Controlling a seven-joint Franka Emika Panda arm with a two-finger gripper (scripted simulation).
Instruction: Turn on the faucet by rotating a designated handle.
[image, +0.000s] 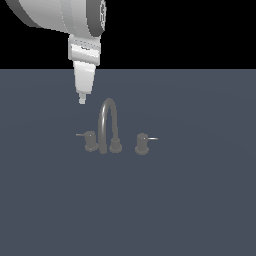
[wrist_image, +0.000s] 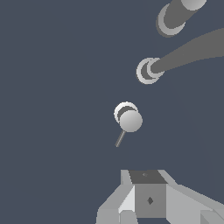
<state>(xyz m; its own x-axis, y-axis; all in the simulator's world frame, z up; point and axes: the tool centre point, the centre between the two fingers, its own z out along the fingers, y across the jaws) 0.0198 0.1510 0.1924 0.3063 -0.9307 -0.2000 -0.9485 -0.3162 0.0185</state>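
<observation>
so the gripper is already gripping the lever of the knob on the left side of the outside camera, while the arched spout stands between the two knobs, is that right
Not quite. The gripper is not gripping anything: in the exterior view it hangs above the handle, apart from its lever, and the wrist view shows the knob well clear of the fingers. The rest holds: the spout stands between the handle and the other knob.

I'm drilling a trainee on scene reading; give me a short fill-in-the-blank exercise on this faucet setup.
1. The faucet has ___ lever knobs, one on each side of its spout.
2. The handle with the dull grey rod stands on the exterior view's ___ side of the spout.
3. The spout is shaped like an ___.
4. The pincer hangs ___ the handle without touching it.

Missing words: two; left; arch; above
</observation>
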